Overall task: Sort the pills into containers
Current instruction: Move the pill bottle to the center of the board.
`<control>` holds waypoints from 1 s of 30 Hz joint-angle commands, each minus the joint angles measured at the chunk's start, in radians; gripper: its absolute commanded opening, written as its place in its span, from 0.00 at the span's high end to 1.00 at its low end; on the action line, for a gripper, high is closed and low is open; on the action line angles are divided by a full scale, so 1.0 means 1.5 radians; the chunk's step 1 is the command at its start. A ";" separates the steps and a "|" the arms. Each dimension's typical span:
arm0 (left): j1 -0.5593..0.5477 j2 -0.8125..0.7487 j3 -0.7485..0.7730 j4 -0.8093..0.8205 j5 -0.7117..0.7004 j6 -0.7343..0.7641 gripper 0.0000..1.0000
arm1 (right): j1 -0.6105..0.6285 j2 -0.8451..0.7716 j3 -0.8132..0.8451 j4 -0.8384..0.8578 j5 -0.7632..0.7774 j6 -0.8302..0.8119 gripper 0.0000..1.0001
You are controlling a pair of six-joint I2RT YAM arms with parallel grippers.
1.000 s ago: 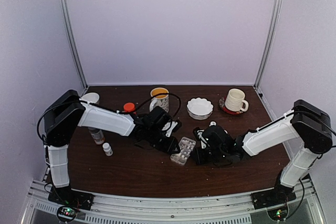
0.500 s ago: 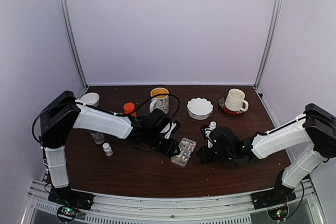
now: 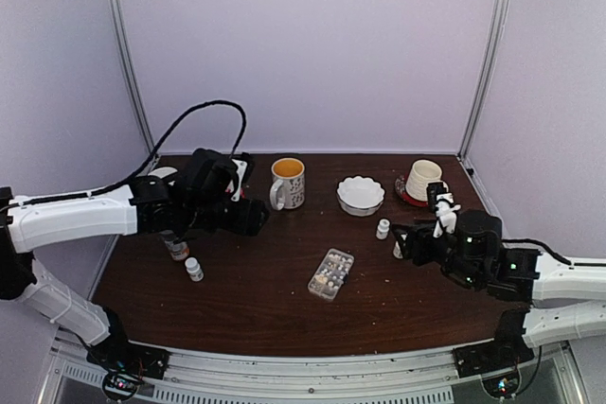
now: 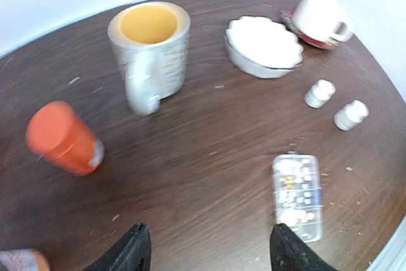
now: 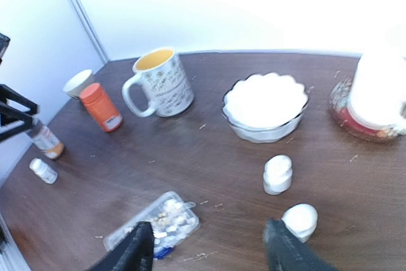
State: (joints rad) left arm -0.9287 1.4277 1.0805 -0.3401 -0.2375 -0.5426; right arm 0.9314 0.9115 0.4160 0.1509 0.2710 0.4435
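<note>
Surface (image 3: 256, 305): dark brown, wood-grained. Left fingers (image 4: 130, 252): spread wide, nothing between them, raised above the left side of the surface. Right fingers (image 5: 134, 251): spread apart, nothing between them, raised over the right side. Box (image 3: 330, 273): clear, flat, lying near the middle of the surface, between the two arms and apart from both. Whether its lid is shut cannot be told. Pills (image 4: 293, 182): whitish and tan, inside the box's compartments; which sort lies in which compartment cannot be told. Small bottle (image 3: 194, 269): white, upright, well left of the box. Amber bottle (image 3: 175, 249): upright, just behind the small bottle, under the left arm. Two white bottles (image 5: 278, 174): upright, near each other, right of the box and farther back. Orange bottle (image 5: 101, 107): upright, left of the mug. Mug (image 3: 288, 183): pale, yellow inside, handle to the left, rear centre. Bowl (image 3: 361, 194): white, scalloped rim, right of the mug. White mug (image 3: 422, 180): standing on a red saucer (image 5: 355, 125), rear right. Cup (image 5: 79, 82): pale, rear left corner.
</note>
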 commanded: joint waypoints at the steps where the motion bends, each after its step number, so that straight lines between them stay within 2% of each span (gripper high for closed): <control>1: 0.037 -0.092 -0.071 -0.117 -0.121 -0.034 0.26 | -0.035 -0.093 -0.024 -0.084 0.122 -0.041 0.29; 4: 0.072 -0.153 -0.115 -0.166 -0.164 -0.062 0.21 | -0.069 -0.149 -0.037 -0.116 0.164 -0.038 0.22; 7: 0.140 -0.219 -0.167 -0.180 -0.164 -0.063 0.20 | -0.104 -0.197 -0.051 -0.137 0.194 -0.042 0.14; 12: 0.269 -0.355 -0.202 -0.207 -0.165 -0.042 0.27 | -0.151 -0.248 -0.043 -0.170 0.182 -0.060 0.13; 14: 0.316 -0.397 -0.216 -0.213 -0.173 -0.051 0.33 | -0.156 -0.254 -0.042 -0.172 0.181 -0.065 0.13; 15: 0.337 -0.411 -0.224 -0.217 -0.185 -0.063 0.40 | -0.158 -0.255 -0.043 -0.173 0.180 -0.065 0.13; 18: 0.375 -0.440 -0.249 -0.228 -0.220 -0.116 0.73 | -0.162 -0.251 -0.043 -0.172 0.177 -0.062 0.13; 21: 0.409 -0.434 -0.280 -0.208 -0.215 -0.160 0.96 | -0.165 -0.249 -0.044 -0.171 0.175 -0.061 0.13; 22: 0.430 -0.422 -0.294 -0.202 -0.196 -0.172 1.00 | -0.165 -0.249 -0.043 -0.170 0.174 -0.063 0.13; 25: 0.491 -0.382 -0.327 -0.169 -0.163 -0.198 1.00 | -0.169 -0.250 -0.040 -0.172 0.173 -0.071 0.13; 30: 0.526 -0.315 -0.382 -0.066 -0.169 -0.224 1.00 | -0.180 -0.252 -0.034 -0.173 0.165 -0.082 0.13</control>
State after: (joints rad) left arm -0.1783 0.8993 0.5552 -0.6029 -0.5091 -0.8131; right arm 0.6754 0.5377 0.3508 -0.1009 0.5156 0.3439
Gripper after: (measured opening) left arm 0.012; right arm 0.868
